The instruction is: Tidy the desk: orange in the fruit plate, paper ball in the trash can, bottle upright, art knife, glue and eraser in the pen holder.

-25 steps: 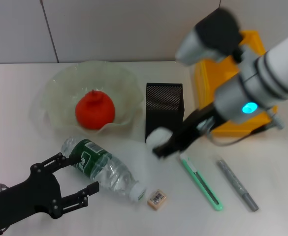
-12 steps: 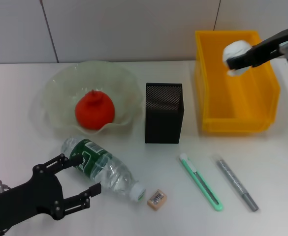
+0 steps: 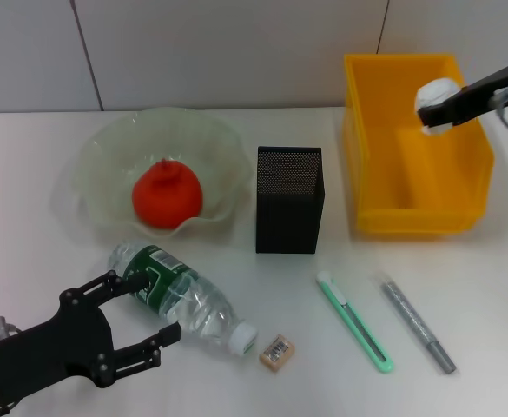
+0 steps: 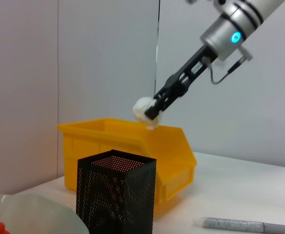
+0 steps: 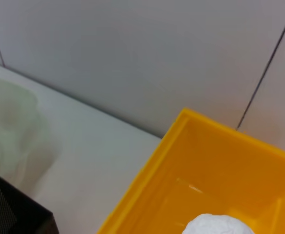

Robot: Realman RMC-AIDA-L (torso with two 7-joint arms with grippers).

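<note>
Holding the paper ball tight over the yellow trash can, the right gripper should next let go, while the left gripper waits open beside the lying bottle.

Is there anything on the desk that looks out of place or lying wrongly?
Yes. The bottle lies on its side in front of the fruit plate, just beyond the open left hand's fingers. The eraser, art knife and glue lie loose outside the pen holder.
</note>
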